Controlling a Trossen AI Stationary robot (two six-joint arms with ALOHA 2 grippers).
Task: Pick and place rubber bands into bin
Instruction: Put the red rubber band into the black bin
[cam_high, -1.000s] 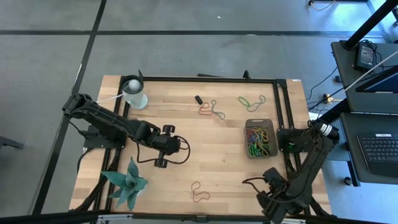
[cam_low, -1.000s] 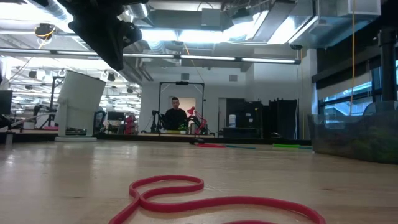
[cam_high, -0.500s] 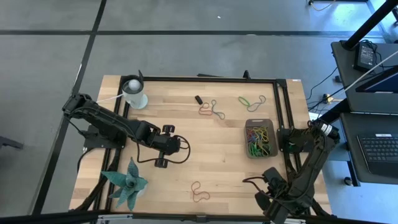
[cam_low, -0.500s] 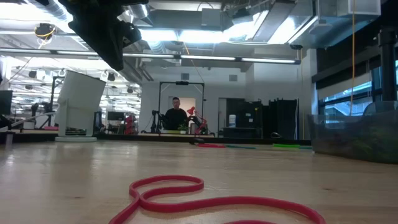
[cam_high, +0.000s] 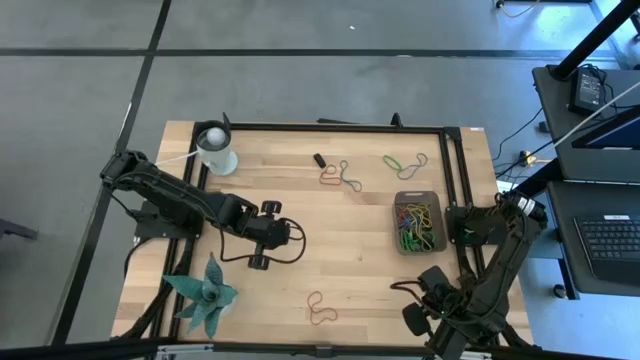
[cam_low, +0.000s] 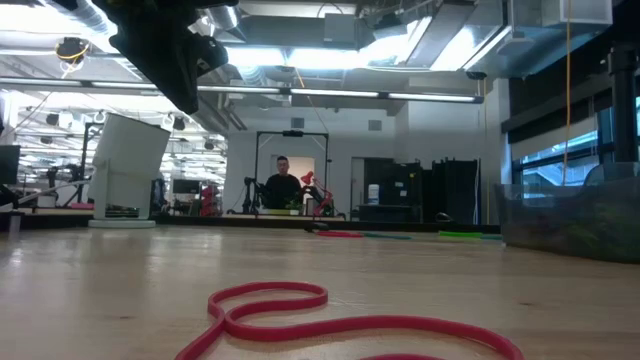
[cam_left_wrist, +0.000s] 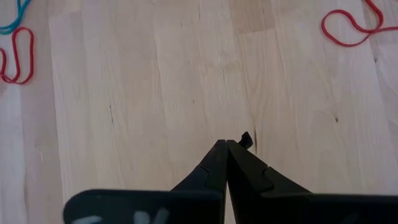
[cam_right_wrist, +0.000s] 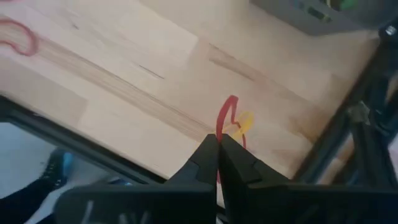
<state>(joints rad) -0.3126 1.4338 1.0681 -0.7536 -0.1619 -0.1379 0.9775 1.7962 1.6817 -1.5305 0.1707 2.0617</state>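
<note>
Most bands already sit in the bin (cam_high: 417, 222) at the surface (cam_high: 300, 250) right side; approx three loose rubber-band clusters left: far-edge pair (cam_high: 340, 175), green one (cam_high: 404, 161), near-edge red loop (cam_high: 320, 308). Right pincer (cam_right_wrist: 217, 149), near corner, is clamped on a red and yellow band (cam_right_wrist: 231, 121). Left pincer (cam_left_wrist: 226, 149) hangs mid-surface, closed, empty. Room: workshop w/ a person (cam_low: 281, 185) far off.

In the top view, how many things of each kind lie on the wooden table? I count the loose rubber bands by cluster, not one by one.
bin: 1
white cup: 1
small black piece: 1
teal plant figure: 1
loose rubber band clusters: 3
Total: 7
</note>
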